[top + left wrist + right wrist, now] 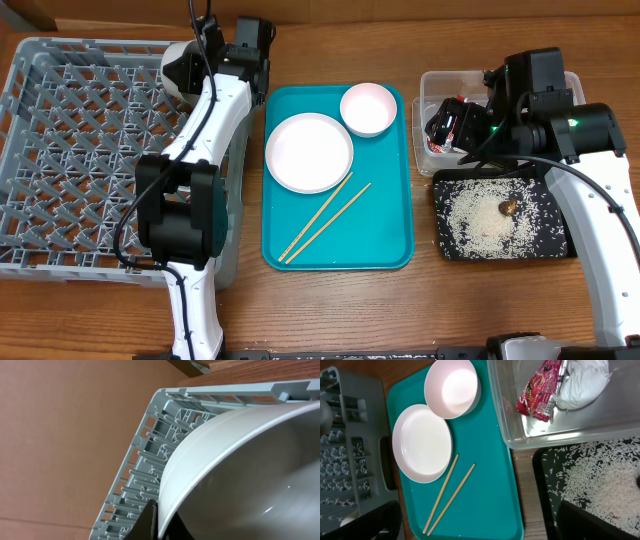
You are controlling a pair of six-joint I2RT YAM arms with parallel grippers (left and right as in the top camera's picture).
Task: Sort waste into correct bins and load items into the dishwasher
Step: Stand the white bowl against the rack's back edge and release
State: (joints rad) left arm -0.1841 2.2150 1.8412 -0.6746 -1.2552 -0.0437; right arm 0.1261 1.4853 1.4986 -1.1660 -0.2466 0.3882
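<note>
Your left gripper (156, 522) is clamped shut on the rim of a round white bowl (240, 475), held on edge over the far right corner of the square grey plastic dish rack (135, 475), its pegs beneath. Right of the rack, you count one round white plate (308, 152), one more white bowl (368, 108) and two thin wooden chopsticks (325, 218).

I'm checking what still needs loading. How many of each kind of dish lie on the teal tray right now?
Round white plate: 1
Round white bowl: 1
Thin light wooden chopsticks: 2
Total: 4
</note>
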